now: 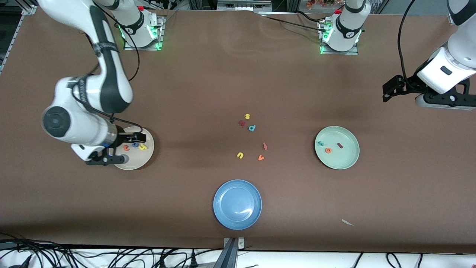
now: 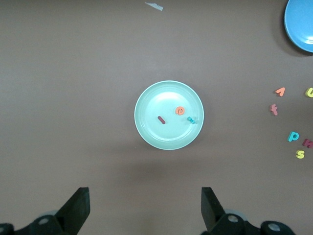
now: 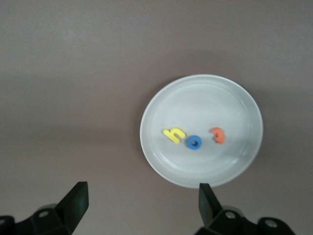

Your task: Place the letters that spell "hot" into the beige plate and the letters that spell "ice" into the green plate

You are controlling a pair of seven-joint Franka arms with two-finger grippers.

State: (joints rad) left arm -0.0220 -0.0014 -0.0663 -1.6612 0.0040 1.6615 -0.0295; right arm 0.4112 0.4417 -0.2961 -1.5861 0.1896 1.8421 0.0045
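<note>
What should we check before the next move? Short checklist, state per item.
1. Yellow h, blue o and orange t in the beige plate: ok.
2. Teal c, orange e and dark red i in the green plate: ok.
3. Right gripper open, empty, over the beige plate's edge: ok.
4. Left gripper open, empty, waiting at its end of the table: ok.
5. Blue plate free of letters: ok.

The beige plate (image 3: 201, 88) holds yellow h (image 3: 174, 134), blue o (image 3: 194, 143) and orange t (image 3: 218, 135), the right tool (image 3: 142, 203) spread wide.
</note>
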